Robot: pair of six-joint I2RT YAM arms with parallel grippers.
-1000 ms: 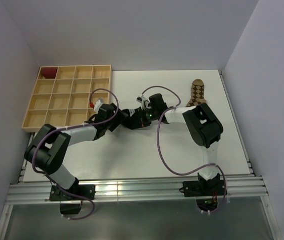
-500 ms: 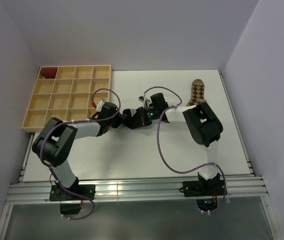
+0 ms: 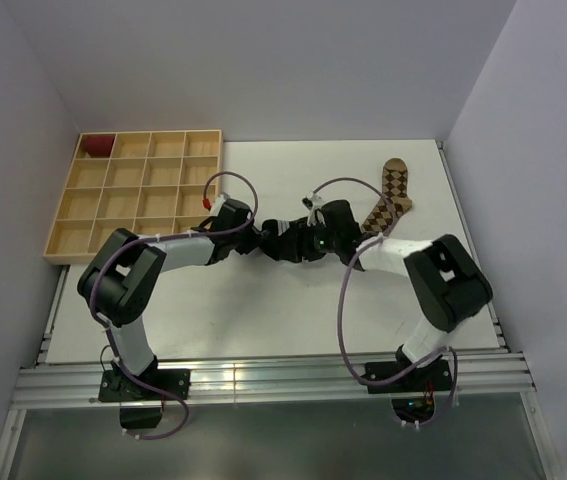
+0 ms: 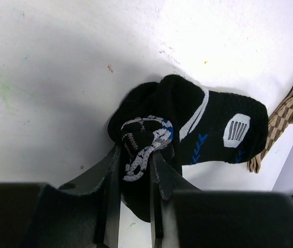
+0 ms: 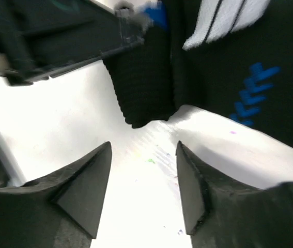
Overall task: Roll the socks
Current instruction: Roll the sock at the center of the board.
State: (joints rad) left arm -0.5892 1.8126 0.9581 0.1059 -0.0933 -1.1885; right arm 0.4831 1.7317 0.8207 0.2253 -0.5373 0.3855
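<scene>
A: Surface, room?
B: White table (image 3: 263, 310), faint coloured flecks. Pale walls (image 3: 263, 70) on three sides. Wooden grid tray (image 3: 133, 205) at far left.
A: Socks?
B: Black sock (image 4: 213, 129), ribbed knit with blue and white marks, bunched mid-table. Brown diamond-patterned sock (image 3: 388, 195) lies flat, far right.
A: Grippers?
B: Left gripper (image 4: 136, 168) pinches the black sock's cuff. Right gripper (image 5: 141, 191) is spread, bare table between its fingers, black sock just beyond.

Top cam hangs high behind the near edge, looking down over the whole bench (image 3: 263, 310). Both wrist cams sit super close to it, facing the same black sock (image 4: 213, 129) from opposite sides.
</scene>
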